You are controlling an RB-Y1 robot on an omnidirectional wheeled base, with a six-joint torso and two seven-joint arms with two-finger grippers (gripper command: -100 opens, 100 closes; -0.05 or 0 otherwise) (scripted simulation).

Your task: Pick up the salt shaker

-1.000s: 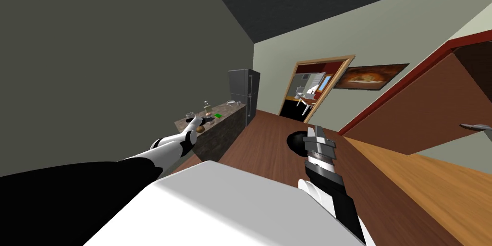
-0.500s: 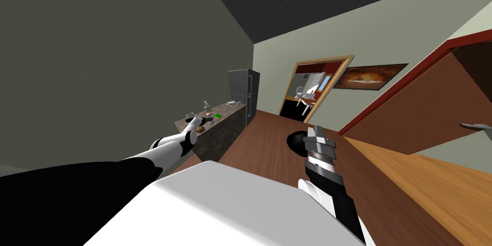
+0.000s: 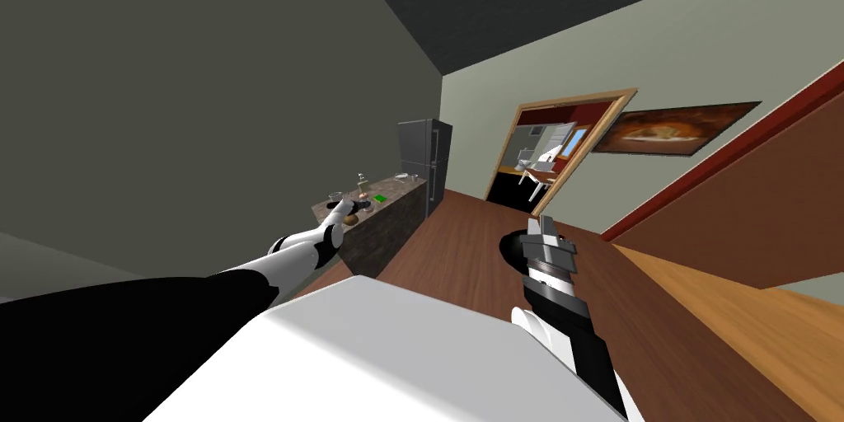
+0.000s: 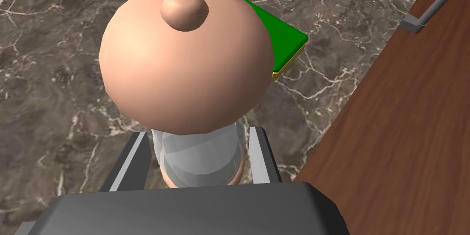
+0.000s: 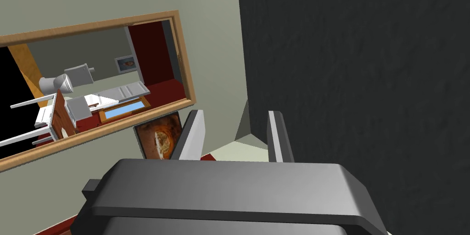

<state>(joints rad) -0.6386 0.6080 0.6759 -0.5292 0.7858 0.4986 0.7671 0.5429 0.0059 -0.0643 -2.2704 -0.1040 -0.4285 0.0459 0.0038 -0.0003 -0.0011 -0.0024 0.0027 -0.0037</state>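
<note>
Salt shaker (image 4: 183, 58) with a broad peach dome cap, a small round knob on top and a clear, glassy body stands between the two light grey blade fingers (image 4: 133, 163) of the left gripper (image 4: 199, 131). The fingers lie close against opposite sides of the clear body, below the cap, so the gripper is closed onto the shaker about as wide as the body itself. The cap spreads wider than the gap between the fingers and leaves both their tips in view. Whether the shaker's base touches the surface under it cannot be told.

Under the shaker lies the dark brown marbled stone counter (image 4: 55, 85). A flat green block with a yellow edge (image 4: 287, 46) rests on that counter just beyond the shaker, partly hidden behind the cap. Reddish-brown wooden floor (image 4: 404, 131) runs along the counter's edge.

In the head view the left arm reaches out to the near end of the same counter (image 3: 387, 211), with the left gripper (image 3: 338, 207) among a few small items there. A dark grey fridge (image 3: 424, 153) stands at the counter's far end.

The right gripper (image 3: 540, 227) is raised in front of the chest, well apart from the counter. Its fingers (image 5: 193, 136) stand parallel with a gap between them and hold nothing.
</note>
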